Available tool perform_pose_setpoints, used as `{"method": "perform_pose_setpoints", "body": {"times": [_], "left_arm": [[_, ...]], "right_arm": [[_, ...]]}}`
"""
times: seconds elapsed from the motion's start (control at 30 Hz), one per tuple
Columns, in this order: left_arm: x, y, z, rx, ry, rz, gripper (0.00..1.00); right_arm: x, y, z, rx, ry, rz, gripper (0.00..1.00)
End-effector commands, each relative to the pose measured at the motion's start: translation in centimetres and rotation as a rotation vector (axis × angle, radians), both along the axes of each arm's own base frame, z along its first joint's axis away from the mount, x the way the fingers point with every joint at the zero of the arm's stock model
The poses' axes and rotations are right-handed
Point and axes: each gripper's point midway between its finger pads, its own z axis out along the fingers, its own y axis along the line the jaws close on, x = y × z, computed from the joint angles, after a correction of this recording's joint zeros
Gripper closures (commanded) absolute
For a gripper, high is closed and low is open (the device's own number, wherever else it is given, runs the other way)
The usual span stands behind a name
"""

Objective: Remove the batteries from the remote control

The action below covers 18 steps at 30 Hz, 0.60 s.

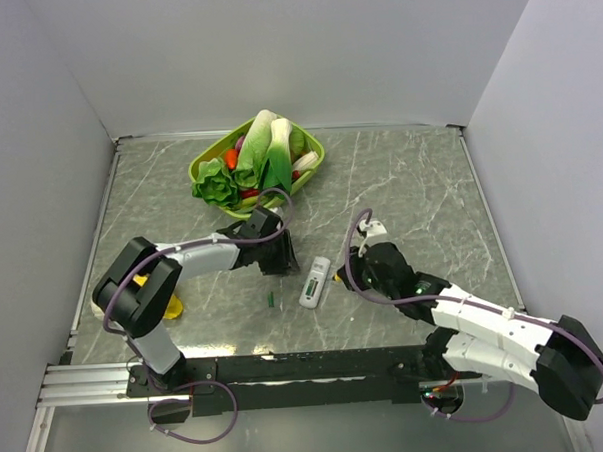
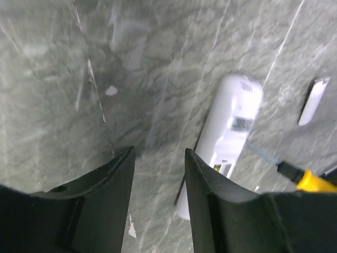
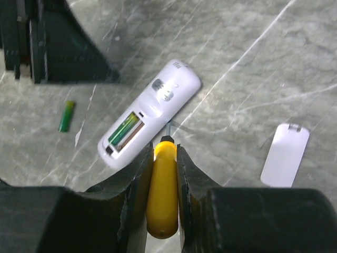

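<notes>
From above, the remote control point(image 1: 315, 282) lies mid-table, a loose battery point(image 1: 270, 300) beside it, with room on every side. Your left gripper point(image 2: 158, 153) hangs open beside the remote. Your right gripper point(image 3: 164, 150) clamps the screwdriver point(image 3: 162, 196): lever its tip under the seated battery point(image 3: 125, 130), clear of the cover point(image 3: 285, 154).

The left arm point(image 1: 198, 256) folds at its elbow near the left edge, forearm stretched rightward toward the table's middle, and the left gripper point(image 2: 158, 153) points down with its jaws parted. The right arm point(image 1: 476, 318) bends at the far right and lies low, forearm reaching leftward. The right gripper point(image 3: 164, 153) has its fingers point(image 3: 136, 179) pressed against both sides of a yellow-handled screwdriver point(image 3: 162, 200). The two grippers sit near each other, apart.
</notes>
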Motion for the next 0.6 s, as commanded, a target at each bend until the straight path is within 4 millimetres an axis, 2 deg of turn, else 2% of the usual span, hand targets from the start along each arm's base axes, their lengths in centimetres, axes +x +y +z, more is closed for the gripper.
{"method": "perform_pose_setpoints", "body": {"times": [0.0,0.13,0.2,0.3,0.43,0.57], "left_arm": [[0.2,-1.7,2.5,-0.124,-0.047,-0.018,0.53],[-1.0,-2.0,2.2,-0.157,-0.020,-0.038,0.54],[-1.1,-2.1,2.7,-0.164,-0.033,-0.037,0.54],[-0.5,-1.9,3.4,-0.152,-0.066,-0.026,0.51],[0.8,-2.5,4.4,-0.149,-0.105,-0.026,0.49],[1.7,-3.1,4.5,-0.161,-0.128,-0.028,0.48]], "right_arm": [[2.3,1.1,2.0,0.026,-0.091,0.024,1.00],[2.8,1.7,2.5,0.025,-0.089,0.053,1.00],[2.4,0.9,1.9,-0.020,-0.049,0.038,1.00],[1.9,-0.3,2.2,-0.056,-0.031,0.010,1.00],[1.1,-0.8,3.4,-0.026,-0.058,0.020,1.00],[0.2,0.3,4.9,0.055,-0.085,0.084,1.00]]}}
